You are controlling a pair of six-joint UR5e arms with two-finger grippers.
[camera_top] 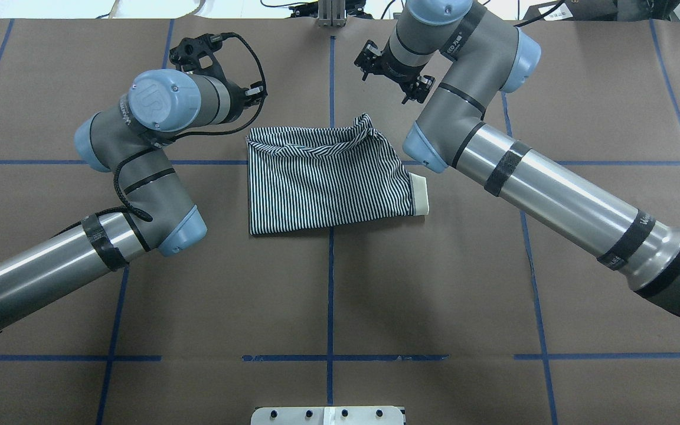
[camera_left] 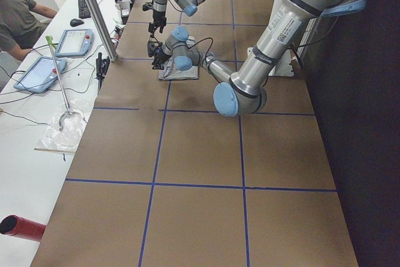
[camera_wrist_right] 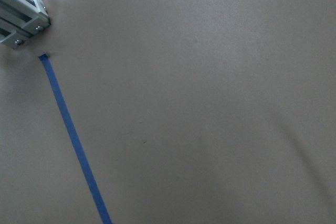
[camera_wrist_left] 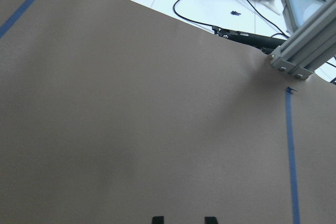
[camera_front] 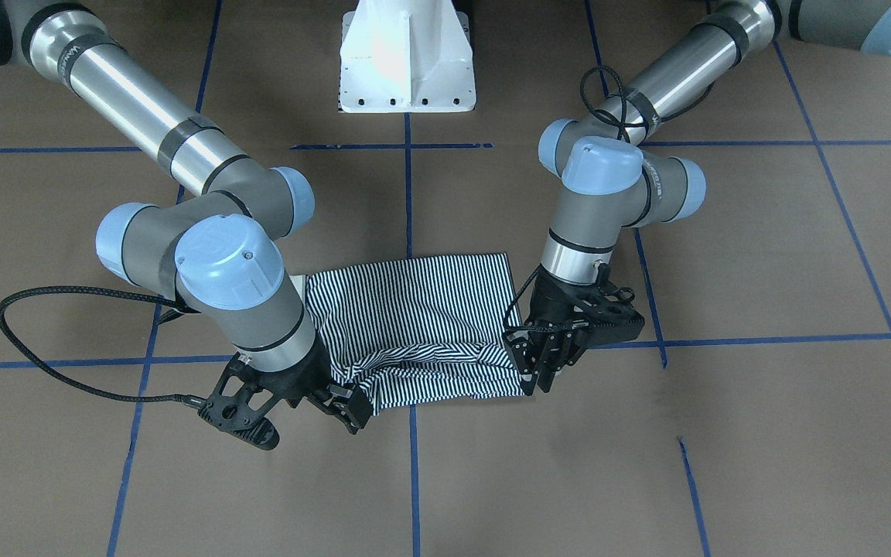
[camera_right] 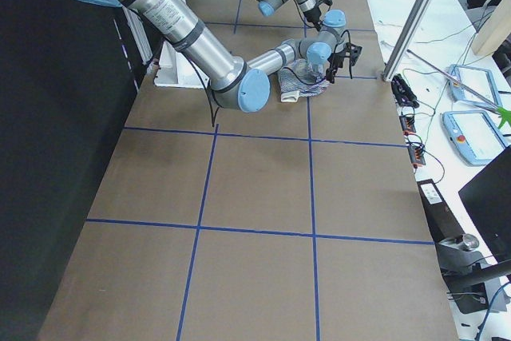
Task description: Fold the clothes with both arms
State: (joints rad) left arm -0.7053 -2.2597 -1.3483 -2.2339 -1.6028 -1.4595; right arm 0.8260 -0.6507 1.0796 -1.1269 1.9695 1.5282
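L gripper [camera_front: 536, 370] tips sit apart, R gripper [camera_front: 349, 406] by shirt [camera_front: 414, 309]: open.

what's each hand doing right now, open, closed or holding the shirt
Left hand: open, holding nothing.
Right hand: open.

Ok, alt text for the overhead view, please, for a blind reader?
A folded striped shirt lies on a brown table, its cream collar sticking out on the right. The left gripper and right gripper hang near its far corners.
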